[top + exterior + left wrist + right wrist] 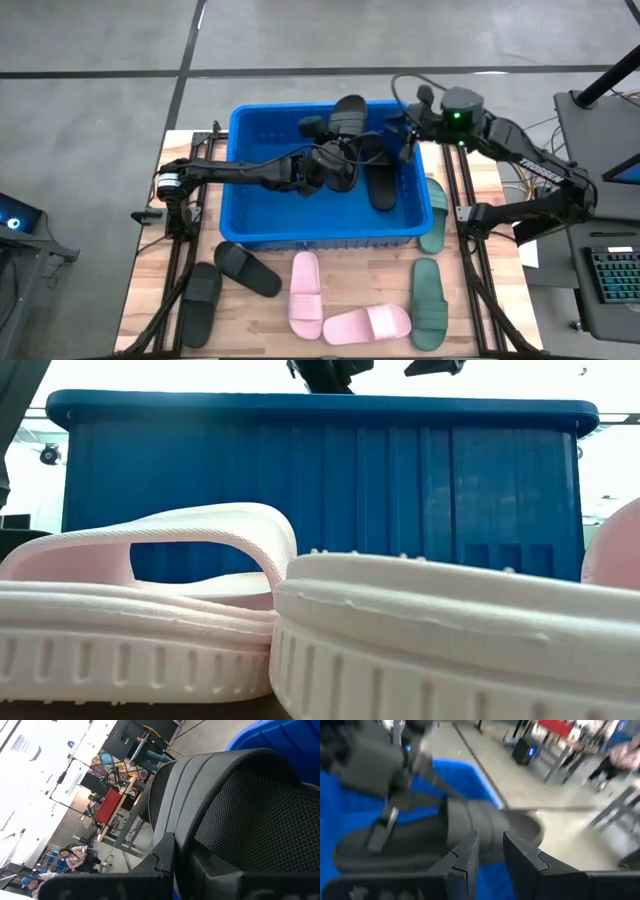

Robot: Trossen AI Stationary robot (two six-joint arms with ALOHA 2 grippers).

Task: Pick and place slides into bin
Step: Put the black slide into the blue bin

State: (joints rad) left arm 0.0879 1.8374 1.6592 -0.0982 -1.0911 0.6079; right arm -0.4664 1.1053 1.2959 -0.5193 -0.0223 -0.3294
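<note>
The blue bin (240, 200) stands mid-table; its ribbed wall (320, 490) fills the low view. One black slide (380, 185) lies on the bin's floor. My left gripper (333, 168) reaches in from the table's left, shut on a second black slide (349, 113) held up over the bin's far part. My right gripper (406, 138) hovers over the bin's far right corner, its fingers a little apart with nothing between them (491, 855), pointing at the held slide (420, 840). On the table lie two black (246, 268), two pink (305, 290) and two green (431, 300) slides. My left gripper holds the black slide by the edge of its strap, coming in about level from the table's left. The slide itself hides the exact spot between the fingers (165, 857). The slide is lifted clear of the bin's floor, and its free end reaches toward the far rim.
Two pink slides (150, 600) lie right before the low camera, in front of the bin. One green slide (433, 215) lies close along the bin's right wall. A second workstation with a keyboard (610, 275) stands at the right. People (75, 855) sit in the room beyond.
</note>
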